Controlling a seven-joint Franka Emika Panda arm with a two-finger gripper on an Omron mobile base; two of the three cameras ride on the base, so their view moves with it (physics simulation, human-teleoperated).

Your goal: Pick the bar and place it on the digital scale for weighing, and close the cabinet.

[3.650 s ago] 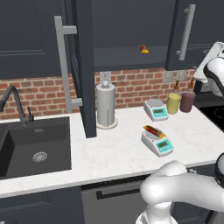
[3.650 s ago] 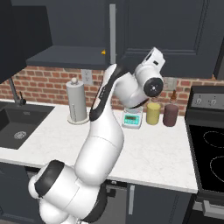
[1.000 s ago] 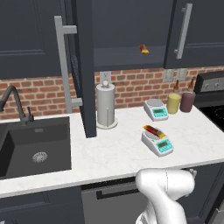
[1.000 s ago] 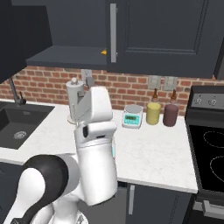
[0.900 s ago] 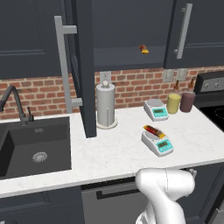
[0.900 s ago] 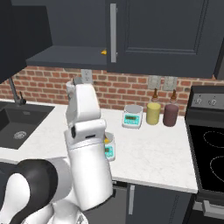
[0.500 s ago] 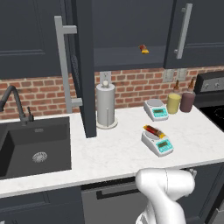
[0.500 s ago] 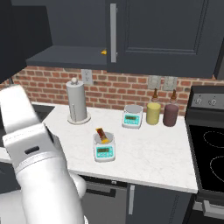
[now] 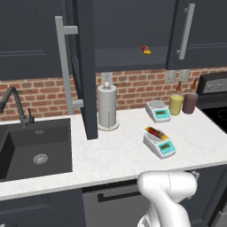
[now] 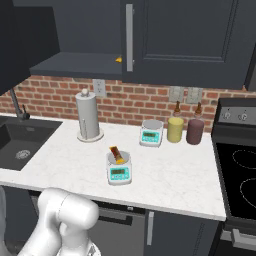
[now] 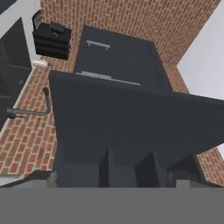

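Left base view: the white arm's base link bulges up at the bottom edge, low under the counter front. On the counter (image 9: 111,155) there are two scales. The digital scale (image 9: 159,144) stands nearer the front edge, and the bar (image 9: 156,132) lies on its pan. A second scale (image 9: 158,111) sits further back by the brick wall. One paper towel holder (image 9: 107,107) stands upright near the wall, and two bottles, a yellow bottle (image 9: 176,104) and a dark red bottle (image 9: 191,101), stand side by side at the right. The cabinet (image 9: 133,33) has its left door (image 9: 84,66) swung open, edge-on toward the camera, and its right door (image 9: 199,31) shut. One small red-and-yellow item (image 9: 145,49) lies on the cabinet shelf. One sink (image 9: 33,148) is at the left.

Right base view: the arm's white link sits at the lower left, below the counter. The same two scales, two bottles and one towel holder show, with the bar resting on the nearer scale's pan.

Hand view: the gripper (image 11: 130,168) points at a dark panelled surface against brick; its two dark fingertips stand well apart, holding nothing.
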